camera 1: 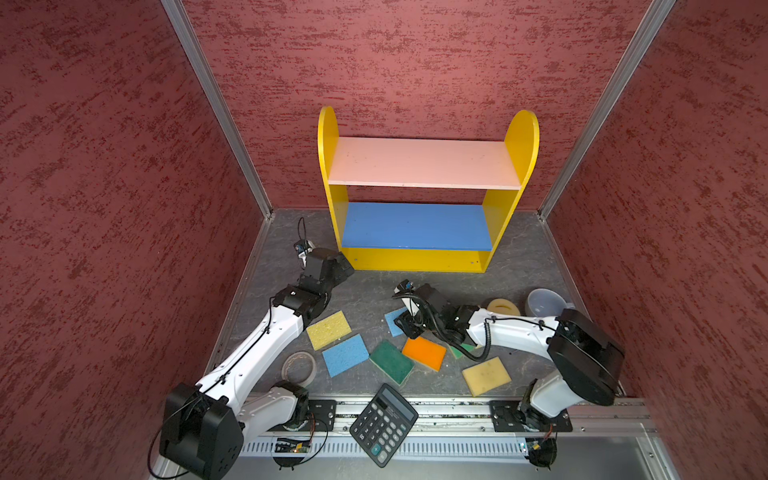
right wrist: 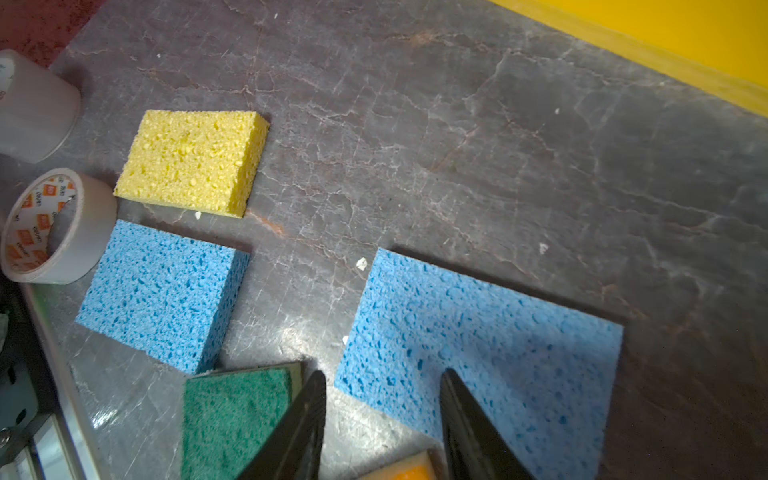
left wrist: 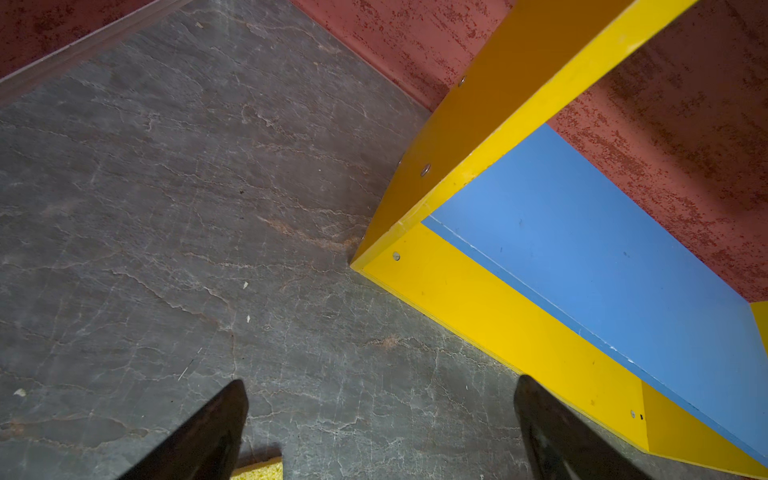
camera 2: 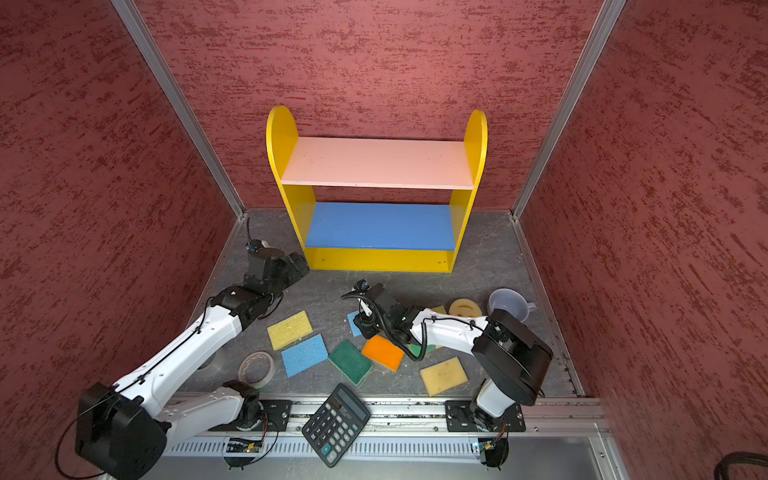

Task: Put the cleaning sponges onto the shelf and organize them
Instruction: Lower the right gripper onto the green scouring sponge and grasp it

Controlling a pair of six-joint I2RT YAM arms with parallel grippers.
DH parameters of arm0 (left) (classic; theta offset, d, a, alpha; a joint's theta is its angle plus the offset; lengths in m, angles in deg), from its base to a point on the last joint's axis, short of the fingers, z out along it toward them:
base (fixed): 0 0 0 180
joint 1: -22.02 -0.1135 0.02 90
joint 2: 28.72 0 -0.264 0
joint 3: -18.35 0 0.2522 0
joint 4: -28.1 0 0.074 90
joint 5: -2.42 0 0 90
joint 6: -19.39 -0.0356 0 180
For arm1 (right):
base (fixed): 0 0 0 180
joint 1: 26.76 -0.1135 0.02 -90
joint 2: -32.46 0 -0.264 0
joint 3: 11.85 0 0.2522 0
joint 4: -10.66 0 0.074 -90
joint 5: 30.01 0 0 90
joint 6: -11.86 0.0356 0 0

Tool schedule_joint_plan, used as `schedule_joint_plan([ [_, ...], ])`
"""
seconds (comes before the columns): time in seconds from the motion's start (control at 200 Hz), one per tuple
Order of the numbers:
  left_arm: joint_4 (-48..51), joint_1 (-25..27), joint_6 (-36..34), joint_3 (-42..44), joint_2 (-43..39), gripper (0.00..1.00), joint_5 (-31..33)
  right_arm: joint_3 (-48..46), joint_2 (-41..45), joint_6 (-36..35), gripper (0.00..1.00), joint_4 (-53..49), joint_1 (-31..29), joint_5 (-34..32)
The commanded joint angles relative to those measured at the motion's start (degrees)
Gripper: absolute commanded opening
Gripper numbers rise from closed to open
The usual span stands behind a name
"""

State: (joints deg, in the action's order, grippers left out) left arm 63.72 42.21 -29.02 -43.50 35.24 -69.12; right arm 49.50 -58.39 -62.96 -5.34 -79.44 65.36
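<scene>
Blue sponge (right wrist: 478, 345): flat beneath right gripper (right wrist: 382, 374), jaws parted
Left gripper (left wrist: 380, 384): jaws spread wide, empty; shelf (left wrist: 478, 316) just ahead

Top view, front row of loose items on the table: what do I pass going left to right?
tape roll → blue sponge → green sponge → orange sponge → pale yellow sponge

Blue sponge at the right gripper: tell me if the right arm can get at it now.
Probably yes. The right gripper is open at an edge of the blue sponge, whose top is bare; the green sponge lies beside, apart.
</scene>
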Motion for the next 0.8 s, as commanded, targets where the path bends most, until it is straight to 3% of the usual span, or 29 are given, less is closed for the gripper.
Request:
schedule_joint_plan([
  [0.0,-2.1,-0.9,0.0,0.7,-0.5,0.99,-1.6,2.5,1.4,-1.3,0.46,-3.1,-1.3,4.7],
  [0.24,-3.0,-2.4,0.7,1.1,0.9,0.99,-4.0,3.3,-1.7,-1.8,0.45,-7.5,-5.0,7.4],
  [0.551,-3.6,-3.6,2.1,2.7,1.0,0.99,-5.1,4.4,-7.3,-1.3,0.44,-6.0,-7.8,9.3],
  [0.686,-4.2,-4.0,1.3,3.2,0.6,0.99,-5.6,4.9,-9.6,-1.4,0.40,-4.5,-7.7,7.6],
  [0.797,-4.2,-4.4,1.8,4.0,0.3,0.99,-6.2,2.8,-10.2,-0.5,0.30,1.2,-7.7,6.8],
])
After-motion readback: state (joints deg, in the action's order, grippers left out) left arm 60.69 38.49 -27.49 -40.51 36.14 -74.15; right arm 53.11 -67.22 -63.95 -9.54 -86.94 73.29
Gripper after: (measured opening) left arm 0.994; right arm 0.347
